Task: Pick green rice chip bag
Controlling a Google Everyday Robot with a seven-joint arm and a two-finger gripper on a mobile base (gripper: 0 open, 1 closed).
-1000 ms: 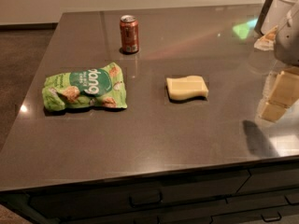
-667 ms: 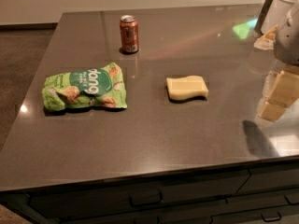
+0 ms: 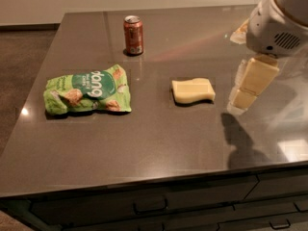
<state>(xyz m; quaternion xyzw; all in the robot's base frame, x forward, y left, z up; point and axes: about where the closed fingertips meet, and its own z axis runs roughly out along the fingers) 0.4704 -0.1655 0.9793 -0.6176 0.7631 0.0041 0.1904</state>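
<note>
The green rice chip bag lies flat on the left part of the dark countertop, with its dark green "dang" circle facing up. My gripper hangs at the right side of the counter, under the white arm housing. Its cream fingers point down, well above the surface. It is far to the right of the bag, beyond the pale yellow block, and holds nothing that I can see.
A red soda can stands upright at the back, behind the bag. A pale yellow block lies mid-counter between bag and gripper. The counter's front edge runs above drawers. Floor lies to the left.
The arm and gripper have moved left, further over the counter and closer to the yellow block. The bag, can and block have not moved.
</note>
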